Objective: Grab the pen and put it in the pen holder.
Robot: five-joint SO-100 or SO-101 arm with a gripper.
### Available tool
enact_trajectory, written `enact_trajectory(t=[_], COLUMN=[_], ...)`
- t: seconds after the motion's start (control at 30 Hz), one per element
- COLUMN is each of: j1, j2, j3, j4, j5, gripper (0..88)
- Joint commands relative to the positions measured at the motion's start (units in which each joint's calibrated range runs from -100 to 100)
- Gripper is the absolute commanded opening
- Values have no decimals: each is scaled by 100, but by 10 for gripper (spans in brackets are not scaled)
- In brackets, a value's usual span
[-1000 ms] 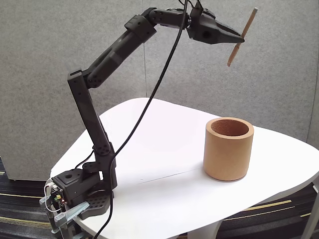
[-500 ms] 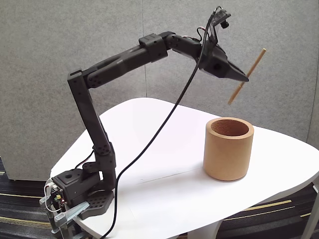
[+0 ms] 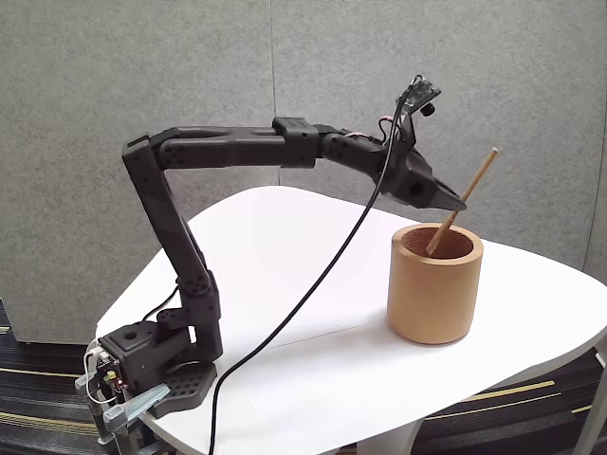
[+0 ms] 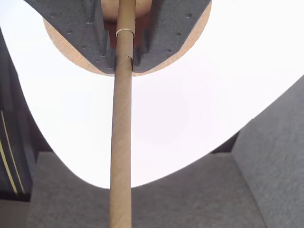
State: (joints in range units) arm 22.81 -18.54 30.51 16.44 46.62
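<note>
Pincer (image 3: 459, 203) of the black five-joint arm (image 3: 237, 150) is clamped on the thin, straight, light-brown wooden-looking pen (image 3: 462, 201), gripping it near mid-length. In the fixed view the pen stands tilted, upper end leaning to the right and clear of the cup, lower end dipping inside the mouth of the thick-walled tan cork-like cylindrical pen holder (image 3: 434, 294). Whether the lower tip touches the inner wall or floor of the holder cannot be determined from this angle.

Arm pose, fixed view: base clamped at the near left corner of the white rounded table (image 3: 313, 303); lower link rising steeply and leaning slightly left; upper link running almost level to the right from the elbow; wrist angled downward to the right, placing the pincer just above the rim of the pen holder right of its centre. A small camera (image 3: 422, 95) sits on top of the wrist. A black cable (image 3: 313, 284) hangs from the wrist down in front of the table to the lower edge of the picture.

Wrist view: the pen (image 4: 121, 142) runs vertically through the centre of the frame, held between the two dark pincer fingers (image 4: 161, 38) at the top, with the tan pen holder (image 4: 66, 54) visible behind them and the white table (image 4: 199, 95) beneath.

Pen holder stands upright on the right part of the table, well apart from the arm's base.
</note>
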Motion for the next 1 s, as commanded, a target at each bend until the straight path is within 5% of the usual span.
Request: enact_trajectory(t=[0.0,0.97], j1=[-84,-150], j2=[-744,-1183], j3=[1110,2292], j4=[-814,-1254], j5=[189,247], gripper=[4,8])
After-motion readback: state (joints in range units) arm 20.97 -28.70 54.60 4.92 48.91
